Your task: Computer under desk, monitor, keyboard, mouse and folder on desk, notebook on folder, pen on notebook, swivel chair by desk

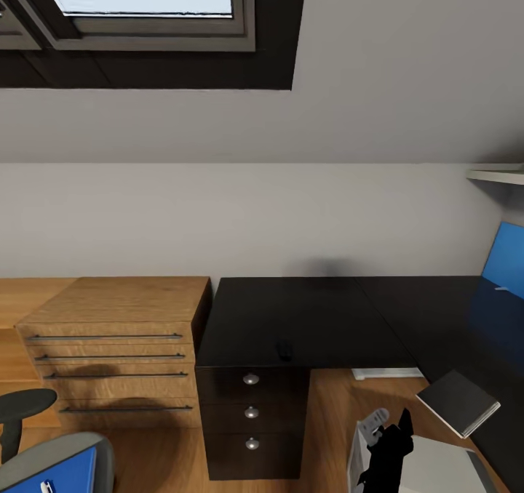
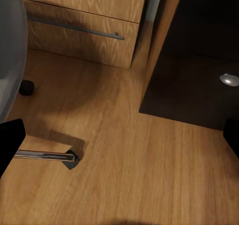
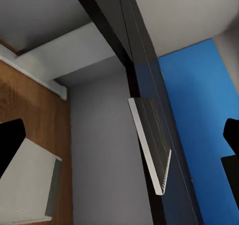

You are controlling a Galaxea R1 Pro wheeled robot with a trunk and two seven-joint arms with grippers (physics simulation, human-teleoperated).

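Observation:
The black L-shaped desk fills the middle of the head view, its three knobbed drawers below. A small black mouse lies near its front edge. At the desk's right wing a slim slab with a dark top and pale edge, seemingly the notebook, juts past the edge. The grey computer stands on the floor below it. My right gripper hangs open beside the computer. At lower left, the swivel chair carries the blue folder. My left gripper is open above the floor.
A light wooden drawer cabinet stands left of the desk. The chair's chrome leg and caster lie on the wooden floor. A blue panel rises at the desk's far right. A white desk foot sits underneath.

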